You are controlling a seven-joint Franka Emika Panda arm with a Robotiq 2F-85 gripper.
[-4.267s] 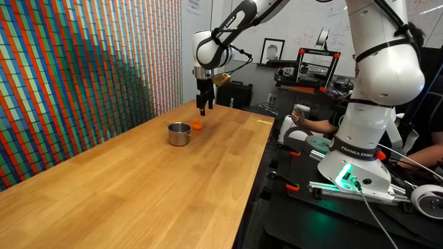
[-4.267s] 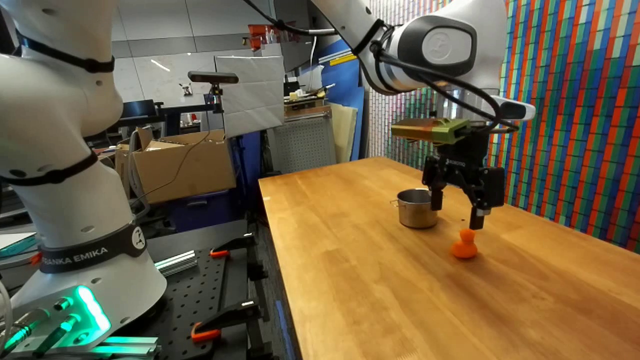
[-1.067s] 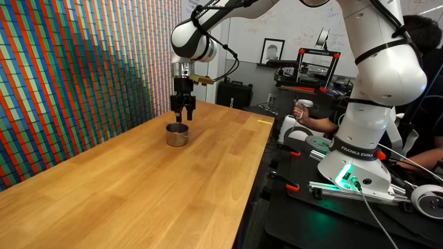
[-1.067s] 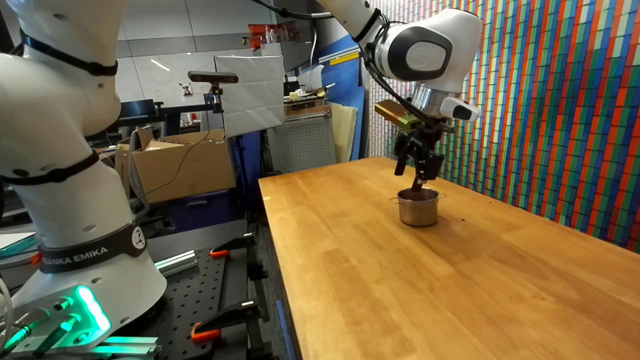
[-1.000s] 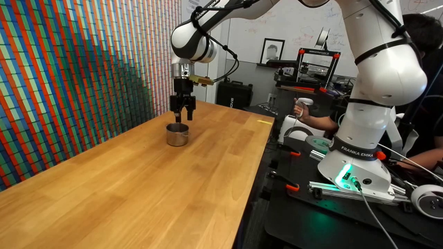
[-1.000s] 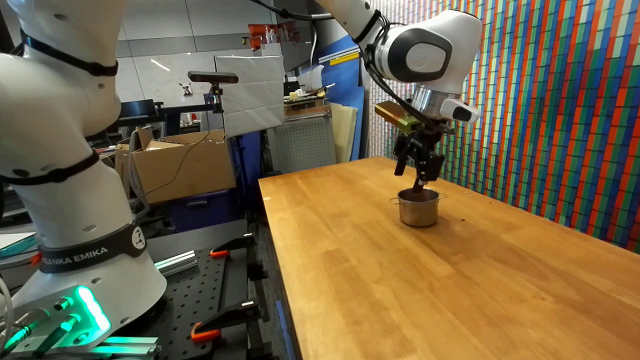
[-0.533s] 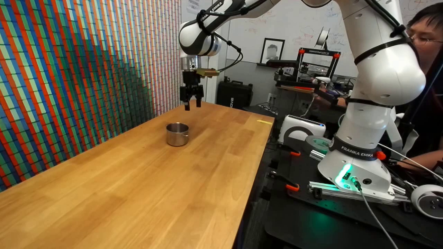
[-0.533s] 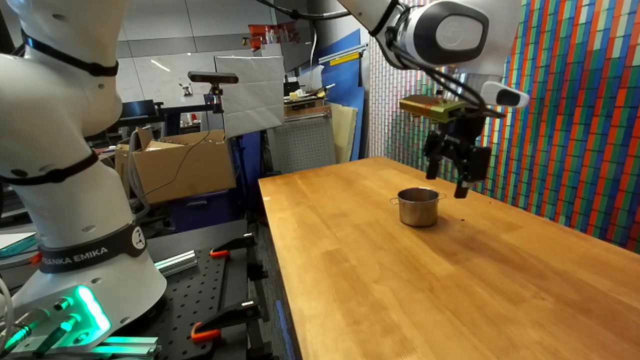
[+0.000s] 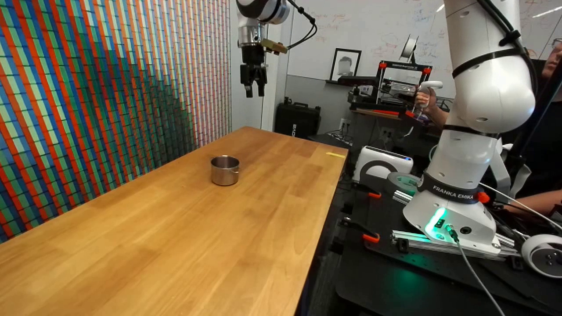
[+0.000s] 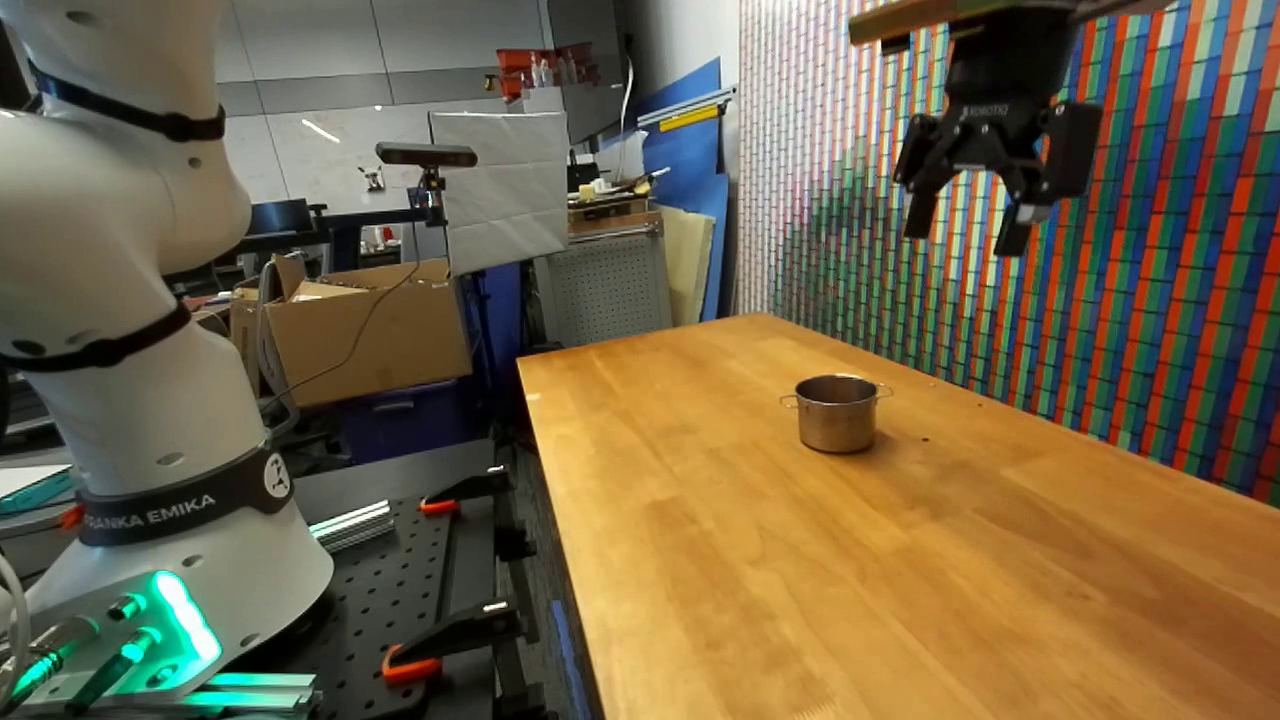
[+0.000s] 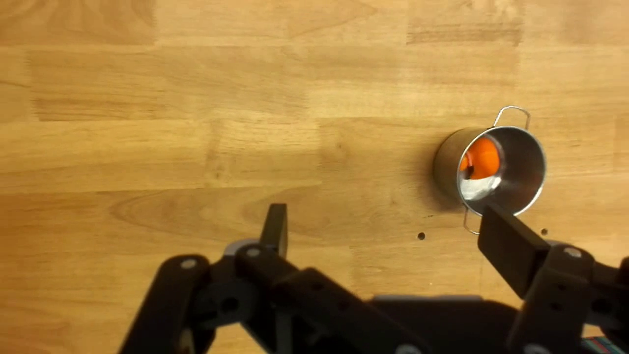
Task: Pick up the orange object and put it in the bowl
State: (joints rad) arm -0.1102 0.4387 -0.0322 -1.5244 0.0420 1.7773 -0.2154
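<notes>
Gripper [image 10: 965, 235] marked ROBOTIQ, 2 fingers [image 11: 511, 248] spread; arm base [image 9: 456, 213] reads FRANKA EMIKA; orange object [image 11: 485, 157] inside bowl [image 11: 448, 164]

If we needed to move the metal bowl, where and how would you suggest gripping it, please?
I'd come straight down with the open gripper and pinch the metal bowl by its rim, inside and out, at lower right in the wrist view. It stands upright, straight-walled; that stretch clears the wire handles, and the orange object shows upper left inside.

The arm base [image 9: 454, 215] reads FRANKA EMIKA, gripper [image 10: 965, 240] ROBOTIQ.
</notes>
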